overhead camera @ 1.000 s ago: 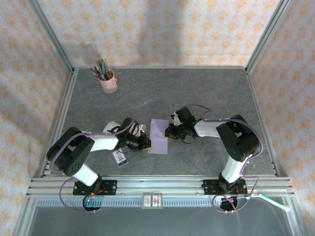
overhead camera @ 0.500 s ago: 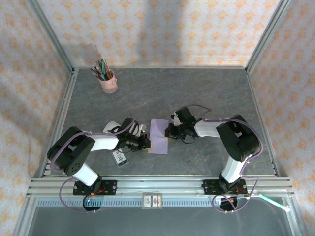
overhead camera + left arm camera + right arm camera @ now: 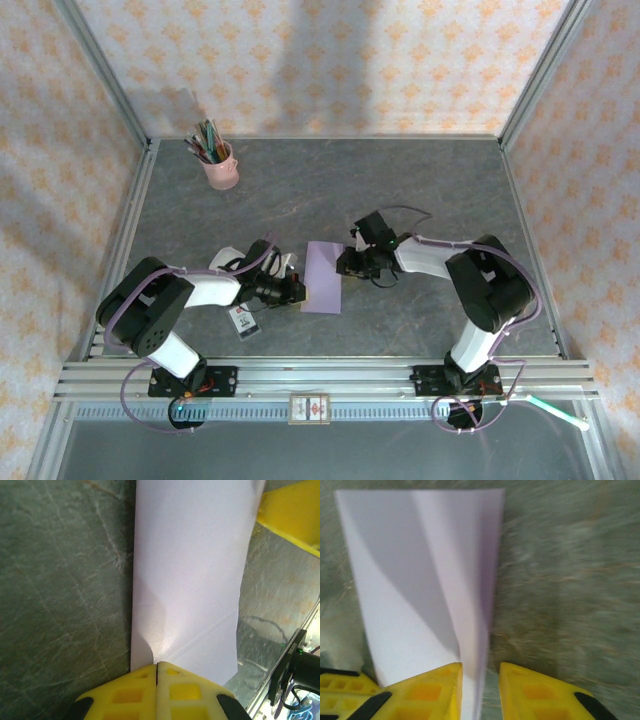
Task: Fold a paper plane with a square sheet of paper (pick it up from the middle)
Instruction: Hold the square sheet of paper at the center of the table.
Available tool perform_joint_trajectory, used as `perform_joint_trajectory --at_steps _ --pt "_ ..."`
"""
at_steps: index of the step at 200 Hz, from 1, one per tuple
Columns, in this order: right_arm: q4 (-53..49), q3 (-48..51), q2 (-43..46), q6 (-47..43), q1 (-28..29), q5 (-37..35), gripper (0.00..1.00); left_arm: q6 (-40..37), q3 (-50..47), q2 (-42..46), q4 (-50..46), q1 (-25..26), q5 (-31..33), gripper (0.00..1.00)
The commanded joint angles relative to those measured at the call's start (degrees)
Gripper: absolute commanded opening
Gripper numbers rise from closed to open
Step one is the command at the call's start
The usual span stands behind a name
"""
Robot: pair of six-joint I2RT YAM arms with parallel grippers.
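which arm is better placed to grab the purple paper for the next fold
Probably right. The right gripper is open with an edge of the square sheet of paper between its fingers, ready to close. The left gripper is shut at the sheet's other side.

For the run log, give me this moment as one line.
lavender sheet: folded into narrow strip | left gripper: shut on its edge | right gripper: open, astride opposite edge

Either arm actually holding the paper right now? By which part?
Only the left, it seems: left fingers, shut, pinch the lavender sheet at its edge with their tips; right fingers, open, straddle its raised folded edge.
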State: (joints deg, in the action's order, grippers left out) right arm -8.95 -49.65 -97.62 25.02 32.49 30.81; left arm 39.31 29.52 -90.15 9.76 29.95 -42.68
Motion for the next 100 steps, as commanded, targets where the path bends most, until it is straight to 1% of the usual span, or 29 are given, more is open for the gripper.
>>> perform_joint_trajectory --at_steps 1,17,31,46,63,75,100 --pt "-5.1 -1.3 3.7 -1.6 -1.1 -5.8 0.27 -1.5 -2.6 -3.3 -7.3 0.4 2.9 0.0" --pt "-2.5 -1.3 5.3 -1.6 -0.3 -1.9 0.26 -1.6 -2.5 -3.1 -7.5 0.4 3.1 0.0" --pt "-0.1 -1.9 5.5 -1.4 1.5 1.3 0.24 -1.8 -2.4 -3.1 -7.7 0.3 3.1 0.0" --pt "1.9 -3.1 5.5 -0.6 3.7 2.3 0.19 -1.9 -2.4 -3.2 -7.8 0.3 3.2 0.0" --pt "4.1 -4.2 5.3 0.4 5.5 3.0 0.18 -2.0 -2.6 -3.2 -7.9 0.3 3.3 0.0" --pt "6.3 -4.5 4.4 1.6 6.2 4.9 0.16 -2.0 -2.8 -3.1 -7.8 0.3 3.4 0.0" --pt "8.9 -6.3 -0.3 3.4 7.3 8.8 0.12 -2.2 -2.9 -3.1 -7.7 0.3 3.4 0.0"
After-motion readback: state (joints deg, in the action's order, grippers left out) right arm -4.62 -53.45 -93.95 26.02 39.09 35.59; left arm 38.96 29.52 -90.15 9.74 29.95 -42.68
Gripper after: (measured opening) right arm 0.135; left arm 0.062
